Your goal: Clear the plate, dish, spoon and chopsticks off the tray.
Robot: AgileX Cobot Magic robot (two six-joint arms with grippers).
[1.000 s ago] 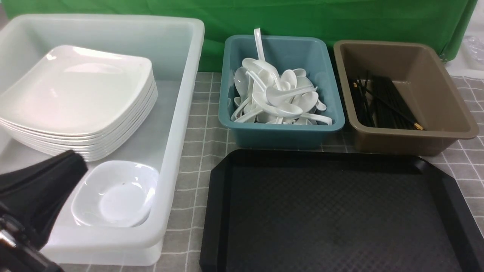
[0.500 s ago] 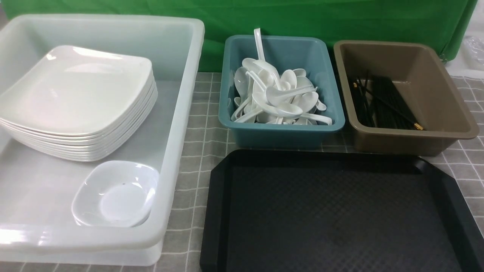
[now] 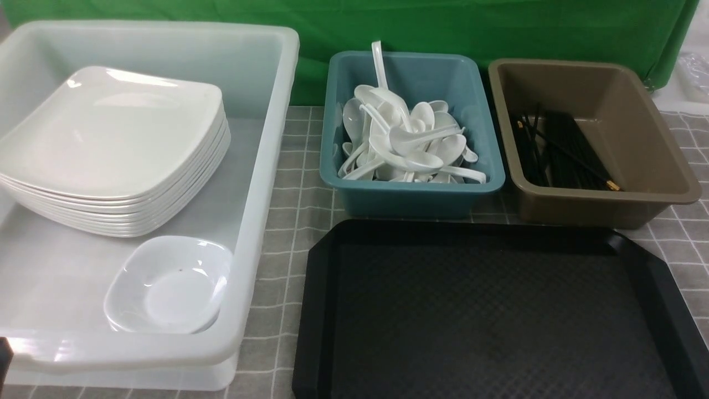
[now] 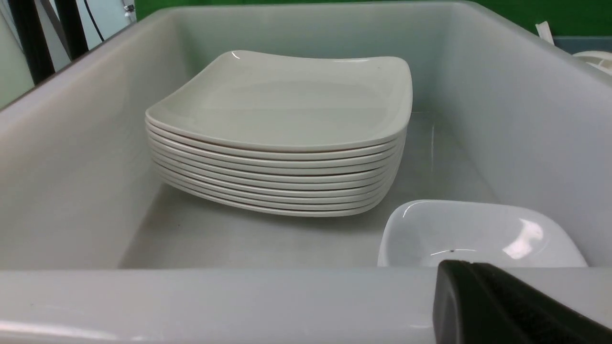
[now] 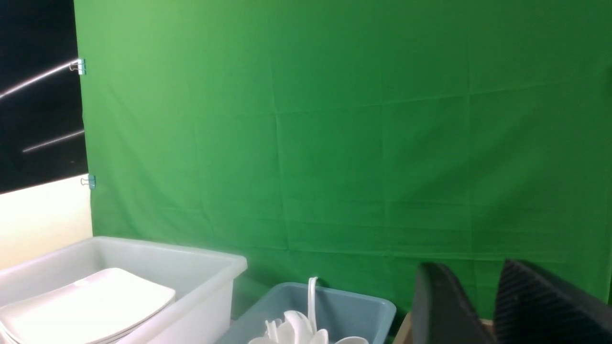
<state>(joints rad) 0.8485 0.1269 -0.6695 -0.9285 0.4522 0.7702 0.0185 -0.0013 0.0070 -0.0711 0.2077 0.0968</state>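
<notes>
Three containers line the far side of the checked cloth [image 3: 299, 183], in front of a green backdrop [image 3: 388, 22]. Translucent white tub [image 3: 260, 166] on the left: holds a stack of plates, with the top plate [image 3: 111, 127] lying level on it, and a small white dish [image 3: 169, 285] in the tub's near corner, just beside the stack but apart from it. Teal bin [image 3: 412, 197] in the middle: heaped with white spoons; the uppermost spoon [image 3: 412, 141] lies across the pile, and one handle stands up against the far wall. Brown bin [image 3: 609, 205] on the right: black chopsticks [image 3: 559, 152] lie along its floor, a few crossed over the rest.

Black tray [image 3: 487, 310] sits nearest, in front of the teal and brown bins; its textured surface carries nothing. Plate, dish, spoons and chopsticks are all in the containers, off the tray.

Left gripper [image 4: 502, 306]: only a dark tip shows in its wrist view, just outside the tub's near wall, low by the dish corner. Jaws closed, nothing between them.

Right gripper [image 5: 497, 306]: raised well above the table, pointed at the backdrop. Its two fingers [image 5: 440, 306] stand apart with a clear gap; nothing is held.
</notes>
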